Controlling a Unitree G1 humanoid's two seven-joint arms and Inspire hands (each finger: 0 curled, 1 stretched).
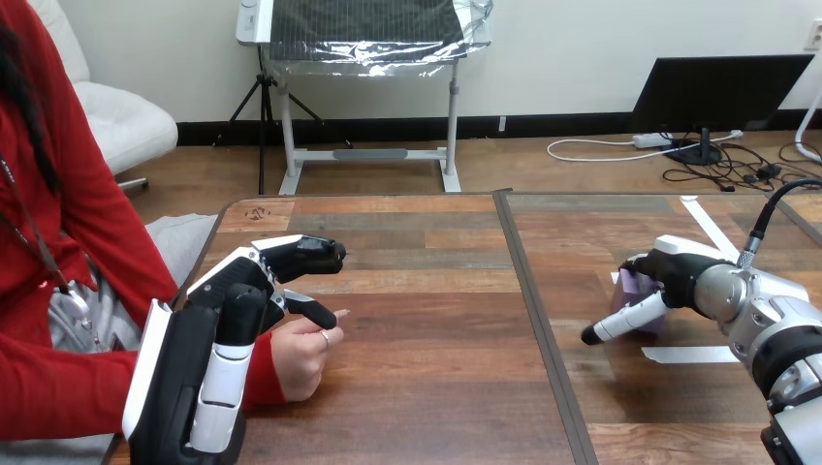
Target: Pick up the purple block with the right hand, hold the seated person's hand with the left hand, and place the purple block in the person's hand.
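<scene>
The purple block [634, 289] sits on the right half of the counter [436, 387], nearer the dark seam than the right edge. A white tape strip [690, 355] lies just in front of it and another [708, 228] slants behind it. The right hand [680, 277] is on the block, covering its top and right side, so only the left face and a sliver of the lower edge show. Whether this hand grips the block or merely rests on it cannot be told.

On the left half, well apart from the block, the person's hand [296, 360] rests on the counter near the left edge, loosely closed, at the end of a red sleeve. The left hand [233, 315] stands just beside and above it. Its fingers [315, 254] are loosely bent and reach forward over the counter, open and holding nothing. Its thumb [312, 310] juts out just over the person's knuckles. Whether the thumb touches them is unclear, and nothing curls round the person's hand.
</scene>
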